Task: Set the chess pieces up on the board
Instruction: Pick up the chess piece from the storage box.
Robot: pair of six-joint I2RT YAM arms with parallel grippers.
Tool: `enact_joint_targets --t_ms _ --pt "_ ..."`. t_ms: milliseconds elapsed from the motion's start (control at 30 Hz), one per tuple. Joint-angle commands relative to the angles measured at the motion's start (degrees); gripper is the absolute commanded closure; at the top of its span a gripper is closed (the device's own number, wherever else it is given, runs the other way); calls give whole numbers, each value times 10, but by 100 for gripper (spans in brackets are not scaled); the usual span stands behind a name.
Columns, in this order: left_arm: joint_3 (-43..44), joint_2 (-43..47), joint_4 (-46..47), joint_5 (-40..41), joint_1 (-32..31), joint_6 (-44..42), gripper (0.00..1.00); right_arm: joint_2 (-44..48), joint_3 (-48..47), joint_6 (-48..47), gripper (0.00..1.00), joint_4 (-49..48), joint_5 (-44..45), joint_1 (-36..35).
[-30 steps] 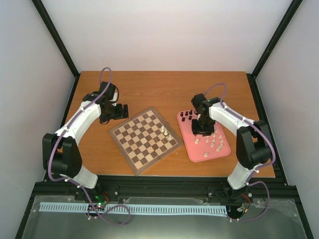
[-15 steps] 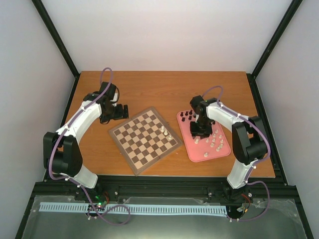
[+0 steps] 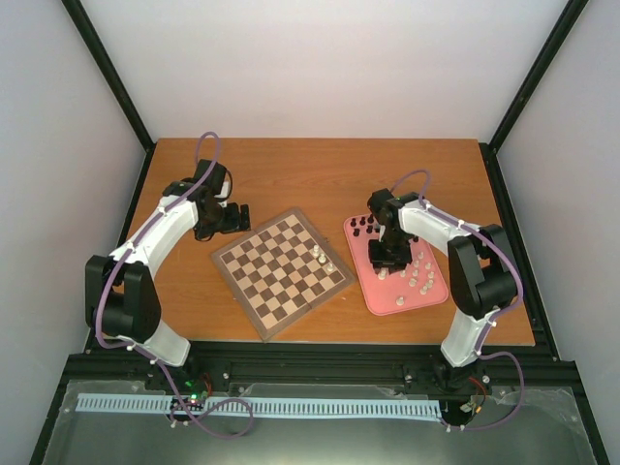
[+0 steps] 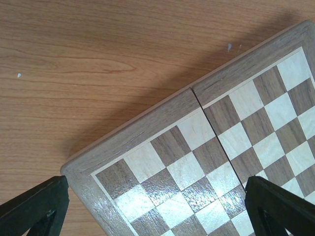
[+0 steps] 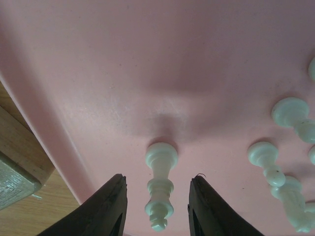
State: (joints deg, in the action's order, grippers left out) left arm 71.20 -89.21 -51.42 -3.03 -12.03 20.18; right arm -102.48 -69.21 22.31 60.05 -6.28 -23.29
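Note:
The board (image 3: pixel 274 281) lies tilted at mid-table with three white chess pieces (image 3: pixel 323 260) near its right edge. Black pieces (image 3: pixel 365 227) and white pieces (image 3: pixel 418 276) stand on a pink tray (image 3: pixel 387 298). My right gripper (image 3: pixel 385 260) is low over the tray. In the right wrist view it (image 5: pixel 157 181) is open around one upright white piece (image 5: pixel 160 189), with a gap on each side. My left gripper (image 3: pixel 235 217) is open at the board's far-left corner. In its wrist view the fingers (image 4: pixel 34 206) stand wide apart over the empty squares (image 4: pixel 197 162).
More white pieces (image 5: pixel 290 115) stand to the right of my right gripper on the tray floor (image 5: pixel 147 73). The board's corner (image 5: pixel 15 169) sits just left of the tray's rim. Black frame posts and white walls enclose the table.
My right gripper has moved slightly lower over the tray and its jaws have narrowed a little. The left arm has stayed still.

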Motion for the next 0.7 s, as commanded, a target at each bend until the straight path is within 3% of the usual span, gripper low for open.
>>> enact_joint_targets --t_ms 0,467,667 --pt "13 -2 1 1 -4 -9 0 -5 6 4 66 7 10 -4" --pt "15 6 -2 5 -4 -8 0 16 -3 5 91 22 28 -5" --pt "12 16 0 6 -4 -7 0 20 -97 1 94 78 63 -19"
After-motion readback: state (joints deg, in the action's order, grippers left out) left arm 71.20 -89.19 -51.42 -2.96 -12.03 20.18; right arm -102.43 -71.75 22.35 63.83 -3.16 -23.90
